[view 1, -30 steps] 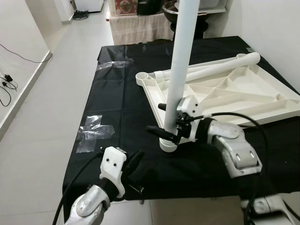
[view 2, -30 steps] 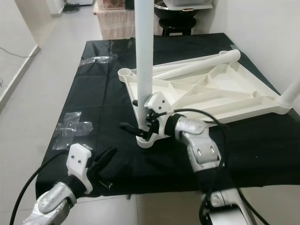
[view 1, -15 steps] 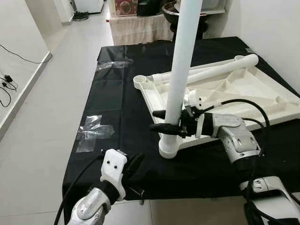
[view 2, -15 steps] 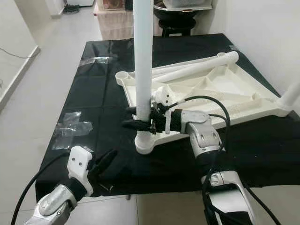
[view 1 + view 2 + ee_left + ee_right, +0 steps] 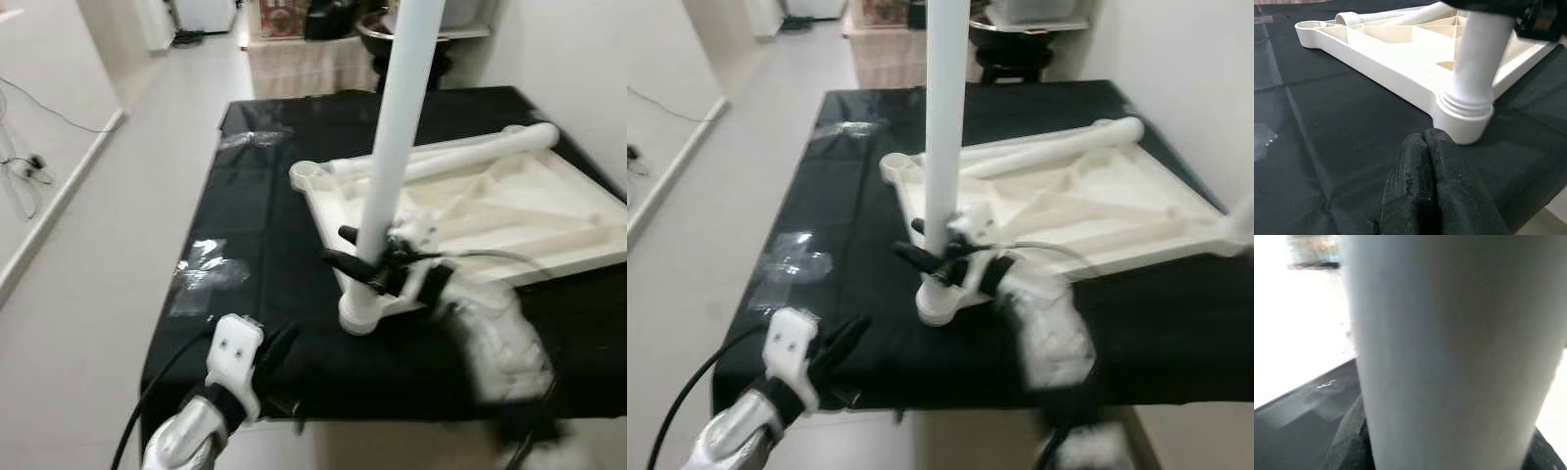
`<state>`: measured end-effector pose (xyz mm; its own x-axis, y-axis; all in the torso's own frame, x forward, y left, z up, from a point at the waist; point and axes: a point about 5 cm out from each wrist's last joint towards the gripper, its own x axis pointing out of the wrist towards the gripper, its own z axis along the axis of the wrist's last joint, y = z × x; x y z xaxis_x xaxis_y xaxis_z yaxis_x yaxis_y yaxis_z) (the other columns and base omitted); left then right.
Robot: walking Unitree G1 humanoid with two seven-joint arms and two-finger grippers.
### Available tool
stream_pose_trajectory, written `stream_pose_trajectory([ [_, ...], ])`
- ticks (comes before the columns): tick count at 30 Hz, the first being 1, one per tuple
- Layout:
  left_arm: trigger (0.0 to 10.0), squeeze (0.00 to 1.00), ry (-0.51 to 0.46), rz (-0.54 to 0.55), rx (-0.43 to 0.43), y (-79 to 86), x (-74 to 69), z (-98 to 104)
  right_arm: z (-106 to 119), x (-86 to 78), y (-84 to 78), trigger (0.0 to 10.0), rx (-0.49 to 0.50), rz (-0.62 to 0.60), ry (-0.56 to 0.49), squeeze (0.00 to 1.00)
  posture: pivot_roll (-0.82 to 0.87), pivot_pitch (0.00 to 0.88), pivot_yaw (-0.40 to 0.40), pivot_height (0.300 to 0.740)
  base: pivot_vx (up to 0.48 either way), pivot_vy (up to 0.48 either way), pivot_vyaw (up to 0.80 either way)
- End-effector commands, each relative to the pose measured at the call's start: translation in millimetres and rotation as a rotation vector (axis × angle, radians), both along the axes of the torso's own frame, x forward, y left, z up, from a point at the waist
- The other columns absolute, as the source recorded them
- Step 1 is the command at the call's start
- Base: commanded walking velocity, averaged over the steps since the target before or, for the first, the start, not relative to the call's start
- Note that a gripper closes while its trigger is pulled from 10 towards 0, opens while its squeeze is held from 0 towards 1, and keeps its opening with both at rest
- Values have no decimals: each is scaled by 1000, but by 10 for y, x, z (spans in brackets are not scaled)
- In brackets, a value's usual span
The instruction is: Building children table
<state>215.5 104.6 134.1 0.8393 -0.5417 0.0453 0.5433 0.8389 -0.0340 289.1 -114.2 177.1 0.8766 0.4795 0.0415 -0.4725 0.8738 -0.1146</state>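
Right gripper (image 5: pixel 361 257) clamped on upright table leg (image 5: pixel 397 147), low near corner socket (image 5: pixel 359 315) of upturned tabletop (image 5: pixel 509 201). Left gripper (image 5: pixel 1435 191) fingers pressed together, idle, near edge. Advice: keep leg vertical, twist squarely, avoid cross-threading.

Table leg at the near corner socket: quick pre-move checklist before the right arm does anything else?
1. Right gripper on the table leg: ok, fingers straddle it low on the shaft, shut on it.
2. Leg in the corner socket of the tabletop: ok, foot sits in the collar; full seating depth cannot tell.
3. Leg upright: ok, only a slight lean in the eye views.
4. Left gripper clear of the work: ok, fingers shut, short of the socket, apart from it.
5. Spare leg lying on the tabletop's far edge: ok, away from the grasp.
6. Right arm steady: no, it is blurred by motion.
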Motion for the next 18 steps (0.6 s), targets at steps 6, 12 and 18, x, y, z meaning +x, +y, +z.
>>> stream_pose_trajectory([
  [6, 10000, 0, 17, -18, 16, 28, -1, -15, -305, 18, 13, 0, -165, -18, 148, 0, 30, 162, 40, 740, 0, 0, 0],
  [12, 10000, 0, 11, -2, 16, 33, 29, -9, -147, 131, 131, 10000, -56, 66, 149, 0, 34, 154, 38, 740, 0, 0, 0],
  [18, 10000, 0, 10, -3, 15, 25, 37, -5, 124, 138, 255, 10000, 22, 260, 78, 1000, 36, 146, 33, 740, 0, 0, 0],
])
